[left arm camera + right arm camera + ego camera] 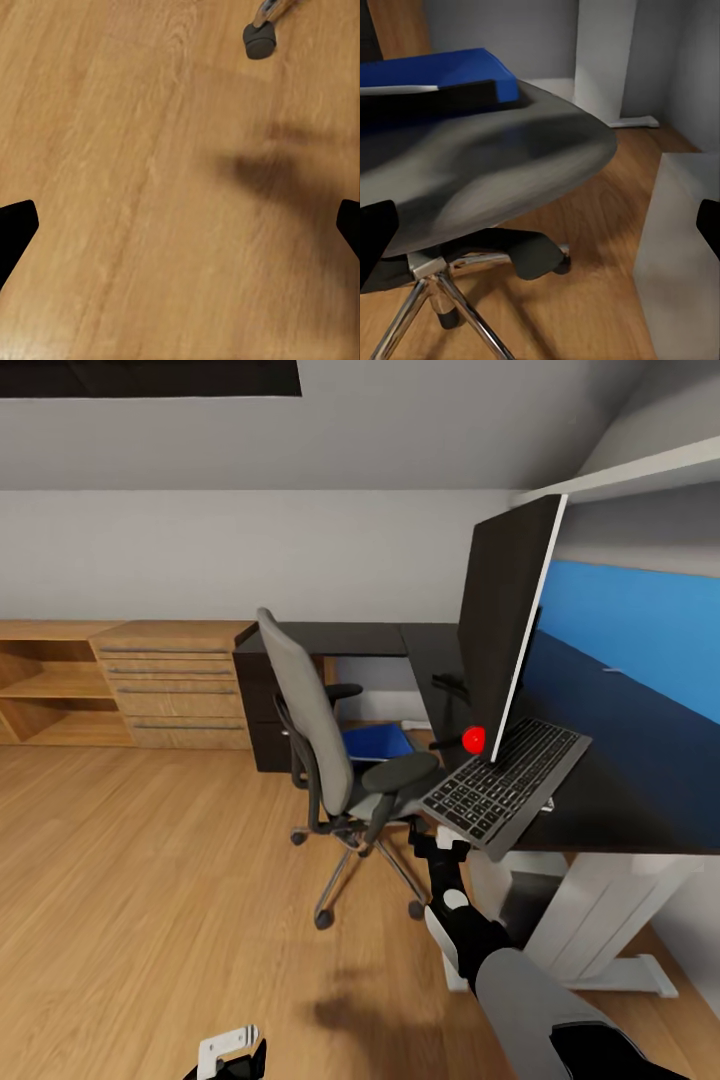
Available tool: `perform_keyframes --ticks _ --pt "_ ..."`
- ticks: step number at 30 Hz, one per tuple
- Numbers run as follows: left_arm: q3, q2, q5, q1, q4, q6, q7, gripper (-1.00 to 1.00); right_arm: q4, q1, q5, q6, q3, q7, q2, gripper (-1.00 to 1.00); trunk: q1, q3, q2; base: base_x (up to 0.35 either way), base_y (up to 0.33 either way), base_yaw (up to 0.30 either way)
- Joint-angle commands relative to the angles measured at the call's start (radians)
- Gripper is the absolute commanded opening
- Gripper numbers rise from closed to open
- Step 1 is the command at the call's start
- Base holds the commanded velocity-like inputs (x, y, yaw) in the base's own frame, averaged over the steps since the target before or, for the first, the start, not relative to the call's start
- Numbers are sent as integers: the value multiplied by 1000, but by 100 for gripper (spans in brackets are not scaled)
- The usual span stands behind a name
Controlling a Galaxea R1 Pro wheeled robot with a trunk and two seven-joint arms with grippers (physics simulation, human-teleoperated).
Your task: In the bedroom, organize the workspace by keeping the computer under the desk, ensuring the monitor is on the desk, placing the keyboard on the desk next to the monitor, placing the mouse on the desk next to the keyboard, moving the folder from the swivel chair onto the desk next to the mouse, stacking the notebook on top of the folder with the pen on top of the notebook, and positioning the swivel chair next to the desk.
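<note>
My right claw (437, 844), open and empty, hangs just right of the swivel chair (330, 760); the folder (435, 75) lies on its seat, beyond and leftward, far nearer than my open left claw (232, 1050).

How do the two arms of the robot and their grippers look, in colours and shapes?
The right arm has a rounded light-grey shell that turns black toward the wrist, with a round white patch there; its gripper is black with white parts. The left gripper has a white bracket on a black body. In both wrist views, the fingertips are plain black.
</note>
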Motion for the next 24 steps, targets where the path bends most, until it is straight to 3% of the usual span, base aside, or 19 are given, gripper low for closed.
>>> perform_keyframes --ticks 1,9,24 --pt "1 0 9 0 -2 6 2 100 1 -1 11 0 0 -9 0 100 0 -1 0 170 16 0" --pt "1 0 9 0 -2 6 2 100 1 -1 10 0 0 -10 0 100 0 -1 0 161 38 0" --pt "1 -2 11 0 -2 11 3 100 0 -1 9 0 -1 -10 0 100 0 -1 0 13 3 0"
